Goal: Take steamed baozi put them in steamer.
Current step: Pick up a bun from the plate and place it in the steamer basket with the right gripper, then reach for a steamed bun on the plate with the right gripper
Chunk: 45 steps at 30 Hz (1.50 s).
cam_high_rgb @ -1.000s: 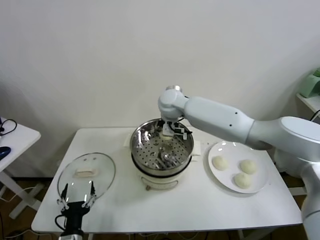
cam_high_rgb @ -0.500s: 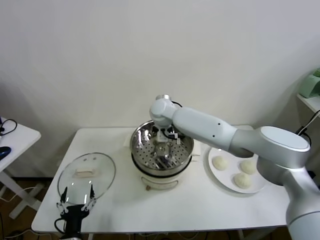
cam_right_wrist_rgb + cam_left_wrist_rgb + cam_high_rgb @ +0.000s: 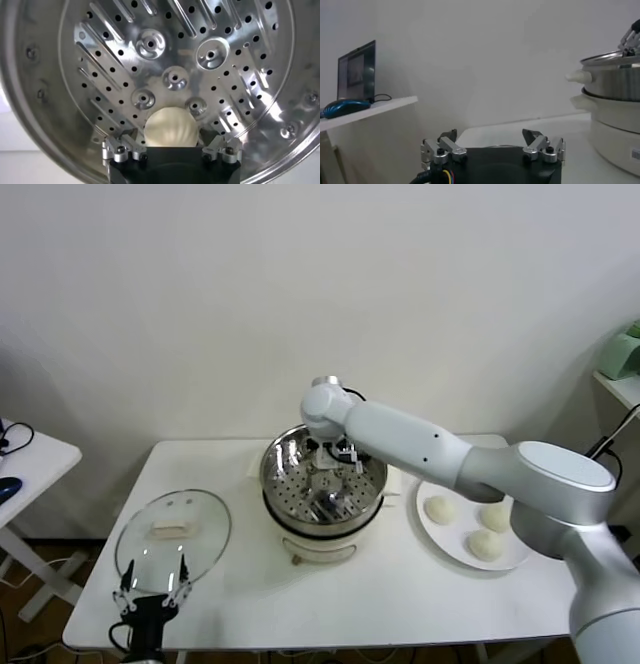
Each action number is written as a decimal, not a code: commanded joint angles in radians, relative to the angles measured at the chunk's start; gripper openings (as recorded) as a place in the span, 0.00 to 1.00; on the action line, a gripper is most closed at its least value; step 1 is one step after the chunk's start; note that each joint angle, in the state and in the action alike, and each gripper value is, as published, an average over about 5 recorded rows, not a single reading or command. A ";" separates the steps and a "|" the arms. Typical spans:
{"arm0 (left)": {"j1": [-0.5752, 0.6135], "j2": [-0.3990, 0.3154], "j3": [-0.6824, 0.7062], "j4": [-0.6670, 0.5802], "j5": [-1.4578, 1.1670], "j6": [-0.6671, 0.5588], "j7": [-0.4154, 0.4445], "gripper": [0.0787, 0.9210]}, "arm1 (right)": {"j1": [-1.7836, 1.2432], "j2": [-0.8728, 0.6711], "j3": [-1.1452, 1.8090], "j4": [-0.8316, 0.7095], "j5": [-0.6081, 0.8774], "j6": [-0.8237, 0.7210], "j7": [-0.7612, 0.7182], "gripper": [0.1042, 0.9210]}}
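Observation:
The steamer [image 3: 277, 462] is a shiny perforated steel basket on a white cooker base at the table's middle. My right gripper [image 3: 335, 456] is down inside it. In the right wrist view one off-white baozi [image 3: 170, 128] rests on the steamer floor [image 3: 75, 75] between my open fingers [image 3: 125, 139], with a gap on each side. Three more baozi [image 3: 438, 509] [image 3: 495, 516] [image 3: 486, 545] lie on the white plate [image 3: 462, 484] to the right. My left gripper [image 3: 150, 589] is open and empty, parked at the table's front left; it also shows in the left wrist view [image 3: 490, 137].
A round glass lid [image 3: 172, 529] with a white handle lies flat at the front left, just behind my left gripper. The steamer's side [image 3: 612, 75] shows in the left wrist view. A side table [image 3: 25, 454] stands at the far left.
My right gripper has gone down from above the steamer's rim into the basket with the baozi. The baozi now sits on the floor with the fingers apart from it. The left arm has moved down slightly.

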 commanded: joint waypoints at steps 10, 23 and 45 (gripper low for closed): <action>-0.007 0.002 0.012 -0.020 -0.012 0.033 0.026 0.88 | 0.398 -0.415 -0.260 0.160 0.956 -0.502 -0.121 0.88; -0.008 0.007 0.025 -0.038 -0.014 0.023 0.062 0.88 | 0.195 -0.668 -0.231 0.048 1.104 -0.673 -0.084 0.88; 0.034 0.004 0.013 -0.039 -0.003 0.004 0.072 0.88 | -0.246 -0.512 0.125 -0.226 0.821 -0.621 -0.020 0.88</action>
